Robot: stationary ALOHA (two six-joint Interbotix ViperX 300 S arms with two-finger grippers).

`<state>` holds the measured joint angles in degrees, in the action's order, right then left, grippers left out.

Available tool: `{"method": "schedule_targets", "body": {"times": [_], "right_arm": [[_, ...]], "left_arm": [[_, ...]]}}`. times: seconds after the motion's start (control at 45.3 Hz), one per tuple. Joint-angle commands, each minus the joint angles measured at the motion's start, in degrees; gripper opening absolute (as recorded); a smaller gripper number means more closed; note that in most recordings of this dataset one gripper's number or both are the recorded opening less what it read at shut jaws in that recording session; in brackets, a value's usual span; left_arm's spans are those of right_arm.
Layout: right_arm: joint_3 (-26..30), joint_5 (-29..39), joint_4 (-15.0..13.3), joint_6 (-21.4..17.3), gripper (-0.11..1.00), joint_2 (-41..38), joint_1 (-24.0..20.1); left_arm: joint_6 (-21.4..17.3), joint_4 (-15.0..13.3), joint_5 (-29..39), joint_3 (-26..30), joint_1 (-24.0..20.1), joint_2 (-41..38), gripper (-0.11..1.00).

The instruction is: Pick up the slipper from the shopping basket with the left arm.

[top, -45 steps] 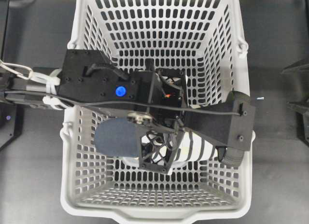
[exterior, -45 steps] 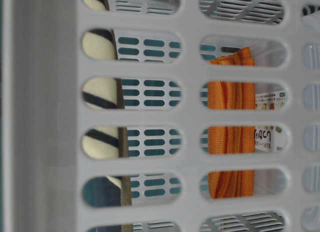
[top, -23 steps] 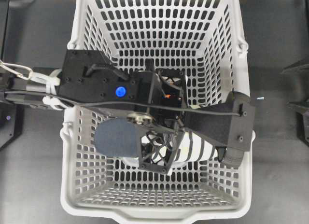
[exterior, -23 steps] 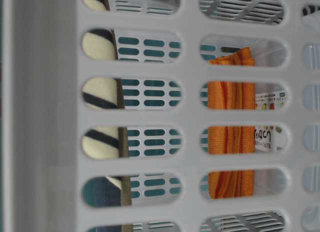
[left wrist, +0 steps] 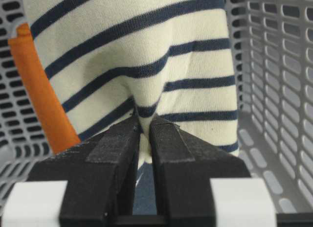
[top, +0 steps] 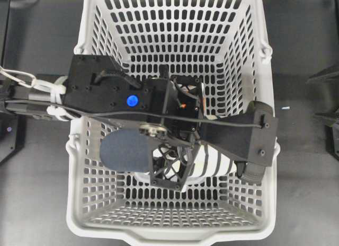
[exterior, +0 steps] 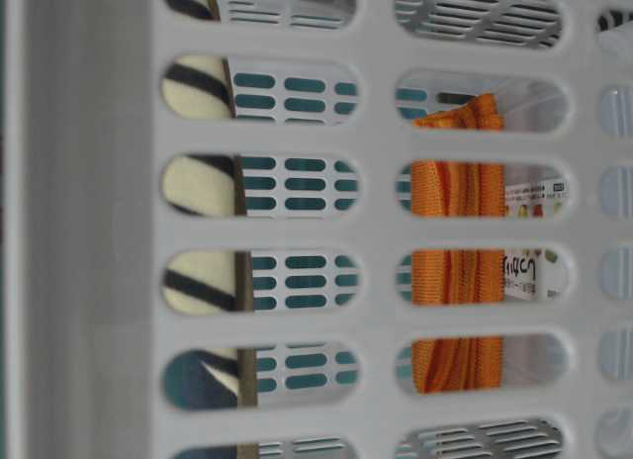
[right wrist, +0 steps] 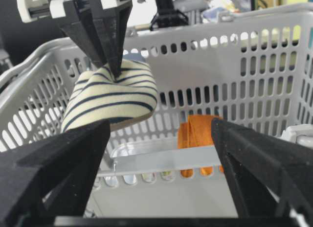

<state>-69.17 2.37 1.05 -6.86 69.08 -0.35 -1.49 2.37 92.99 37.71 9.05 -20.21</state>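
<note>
The slipper (left wrist: pixel 146 51), cream with navy stripes, hangs inside the light grey shopping basket (top: pixel 172 236). My left gripper (left wrist: pixel 145 123) is shut on a pinched fold of its striped toe fabric. From above, the navy insole (top: pixel 124 150) and striped toe (top: pixel 214 164) show under the left arm (top: pixel 106 92), which reaches in over the left rim. In the right wrist view the slipper (right wrist: pixel 110 97) dangles from the left gripper's fingertips (right wrist: pixel 116 65), clear of the basket floor. My right gripper (right wrist: pixel 160 126) stands open and holds nothing, facing the basket wall (right wrist: pixel 210 26).
An orange folded cloth (right wrist: pixel 195 131) leans against the far basket wall, also visible through the slots (exterior: pixel 457 271) and beside the slipper (left wrist: pixel 44 104). A printed clear package (exterior: pixel 534 197) lies near it. The slotted walls (left wrist: pixel 274 65) stand close around the left gripper.
The slipper has shifted a little in the left gripper: its stripes sit slightly lower in the table-level view and its insole has moved slightly left from above. Both grippers keep their state.
</note>
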Motion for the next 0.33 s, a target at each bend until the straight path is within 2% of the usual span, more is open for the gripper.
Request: {"method": "schedule_targets", "body": {"times": [0.0,0.309], "right_arm": [[0.4,-0.3,0.1,0.0,0.80,-0.4,0.0],[0.1,-0.3,0.2,0.4,0.80,-0.4,0.0]], "left_arm": [[0.0,0.2,0.1,0.4,0.3,1.0,0.06],[-0.1,0.2,0.1,0.3,0.2,1.0,0.06]]}}
